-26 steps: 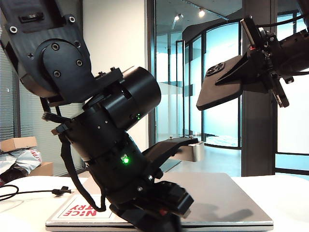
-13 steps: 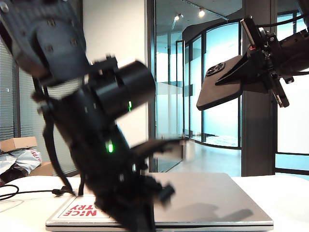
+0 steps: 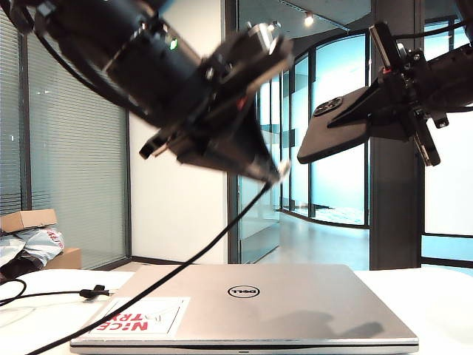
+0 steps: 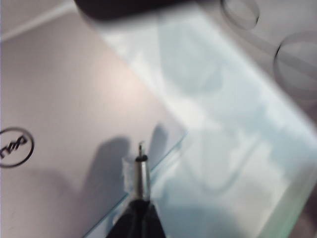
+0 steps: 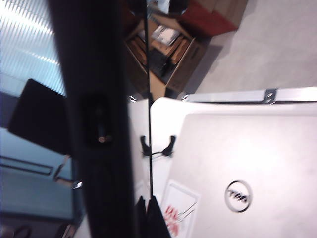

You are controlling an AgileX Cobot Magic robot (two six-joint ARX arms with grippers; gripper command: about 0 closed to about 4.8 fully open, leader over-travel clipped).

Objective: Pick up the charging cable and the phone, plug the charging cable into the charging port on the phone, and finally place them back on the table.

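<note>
Left arm: It reaches in from the upper left of the exterior view, stretched out high and slanting down toward the middle. It looks blurry.
Left gripper (image 3: pixel 270 168): It is up in the air above the laptop. Its fingers (image 4: pixel 134 223) are pressed together on the charging cable, just behind the plug.
Charging cable (image 3: pixel 170 270): The thin black cord hangs from the left gripper and slopes down to the left, passing the front corner of the laptop. Its silver plug tip (image 4: pixel 142 163) pokes out past the fingertips. More cord and a small black tie band (image 3: pixel 94 292) lie on the table at the left.
Right arm: It comes in from the upper right, held high.
Right gripper (image 3: pixel 384 111): Its fingers are clamped on the phone, up in the air.
Phone (image 3: pixel 332 133): The black phone is tilted, with its round camera cluster showing. It is off to the right of the plug, not touching it.
Charging port (image 5: pixel 98 121): A small dark slot in the phone's edge, seen close up by the right wrist.
Laptop (image 3: pixel 295 303): The silver Dell laptop lies shut and flat on the table.
Table (image 3: pixel 443 310): White, under the laptop.
</note>
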